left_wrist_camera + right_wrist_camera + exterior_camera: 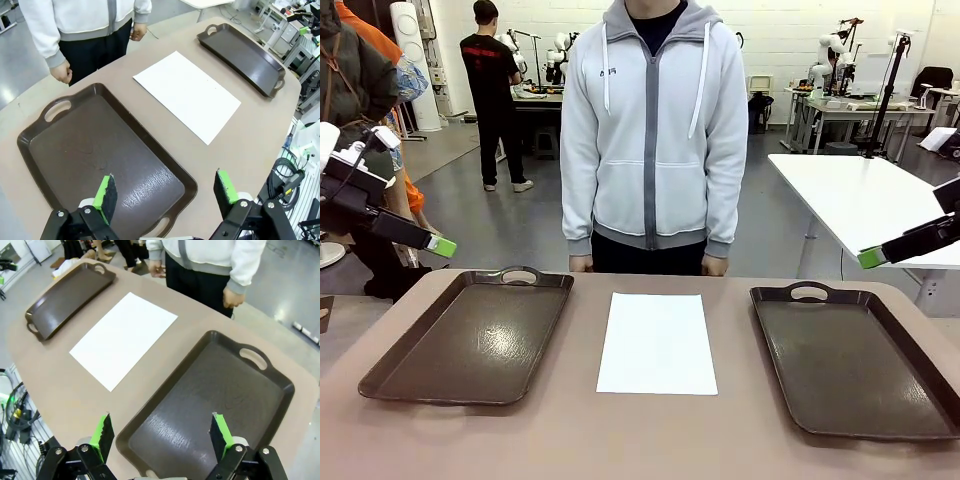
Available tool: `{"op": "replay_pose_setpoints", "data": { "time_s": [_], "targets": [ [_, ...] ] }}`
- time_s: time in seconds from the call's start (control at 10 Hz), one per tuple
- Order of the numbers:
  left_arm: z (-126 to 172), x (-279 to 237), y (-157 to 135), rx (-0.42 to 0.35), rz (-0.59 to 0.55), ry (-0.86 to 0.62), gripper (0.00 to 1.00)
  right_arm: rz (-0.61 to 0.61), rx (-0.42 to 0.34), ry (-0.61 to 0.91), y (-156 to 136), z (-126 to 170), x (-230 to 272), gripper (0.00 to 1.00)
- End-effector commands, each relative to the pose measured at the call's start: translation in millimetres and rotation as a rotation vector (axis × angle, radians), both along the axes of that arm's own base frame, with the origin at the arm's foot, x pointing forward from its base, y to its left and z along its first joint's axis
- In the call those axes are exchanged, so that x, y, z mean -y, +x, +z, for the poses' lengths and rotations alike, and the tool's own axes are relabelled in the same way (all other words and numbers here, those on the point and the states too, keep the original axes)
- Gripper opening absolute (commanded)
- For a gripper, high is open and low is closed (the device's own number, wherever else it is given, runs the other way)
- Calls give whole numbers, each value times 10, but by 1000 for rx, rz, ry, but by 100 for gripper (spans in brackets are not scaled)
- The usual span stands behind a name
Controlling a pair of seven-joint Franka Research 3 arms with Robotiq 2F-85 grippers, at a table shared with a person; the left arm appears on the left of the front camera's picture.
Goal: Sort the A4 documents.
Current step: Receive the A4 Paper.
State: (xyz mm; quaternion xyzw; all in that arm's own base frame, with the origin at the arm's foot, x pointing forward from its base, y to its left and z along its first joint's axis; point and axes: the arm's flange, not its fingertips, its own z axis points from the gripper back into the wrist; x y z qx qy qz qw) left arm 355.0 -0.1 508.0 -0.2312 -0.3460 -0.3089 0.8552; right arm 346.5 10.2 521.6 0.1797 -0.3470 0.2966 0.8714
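Jaws of the left gripper (166, 189) and the right gripper (161, 432) stand wide apart, holding and touching nothing, each raised and aimed at a dark tray: the left tray (75, 155), the right tray (225, 390). The wrist views give the gap between the green pads and each tray's near handle, while the front view sets the grippers off the table's side edges. The A4 document (657, 343) lies flat on the table (650, 440) between the trays, touching neither, with open room all round it.

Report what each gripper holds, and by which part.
Nothing is held. The left gripper and right gripper hang with jaws open and empty; the A4 paper lies untouched on the table.
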Motion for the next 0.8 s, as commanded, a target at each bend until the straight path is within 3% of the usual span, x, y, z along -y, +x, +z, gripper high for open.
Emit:
{"op": "replay_pose_setpoints", "data": {
  "time_s": [0.0,0.7],
  "targets": [
    [-244,14,-228,5,-2,-1,100,27,13,24,-314,-337,35,100],
    [-239,-43,-238,-3,-6,11,100,-14,-11,-7,-346,-353,100,100]
  ]
}}
